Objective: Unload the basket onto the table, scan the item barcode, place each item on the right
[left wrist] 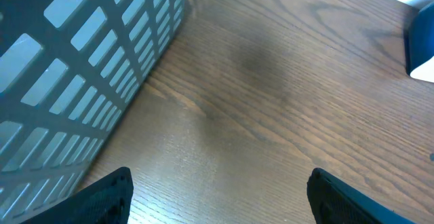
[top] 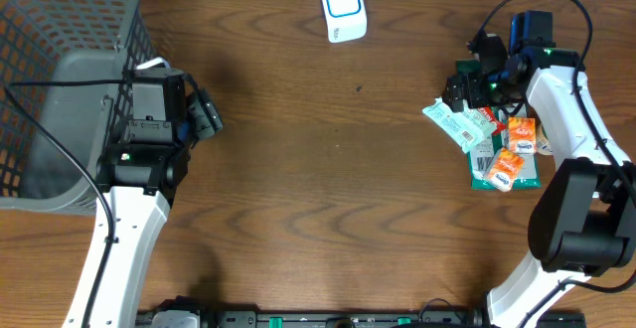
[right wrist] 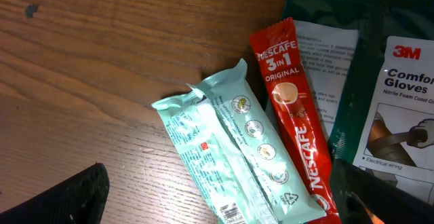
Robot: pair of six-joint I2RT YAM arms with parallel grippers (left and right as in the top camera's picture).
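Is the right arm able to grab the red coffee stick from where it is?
Probably yes. The right gripper hangs open over the red coffee stick, which lies uncovered beside the mint packet.

We find legible text in the right wrist view only. The red sachet [right wrist: 293, 108] carries "NESCAFÉ 3in1 ORIGINAL" at its upper end. "NESCAFÉ" appears again, running lengthwise along its lower half. The glove pack [right wrist: 405, 81] has a white label reading "3M", then "Comfor" cut off by the frame edge, "Gloves" beneath it, and a smaller line starting "Nitrile Foam". The pale green packet [right wrist: 230, 149] shows a column of round symbols, a triangular recycling sign and a barcode [right wrist: 229, 214] at the frame's lower edge. Its fine print is too small to read. In the overhead view, we cannot read any print on the packets.
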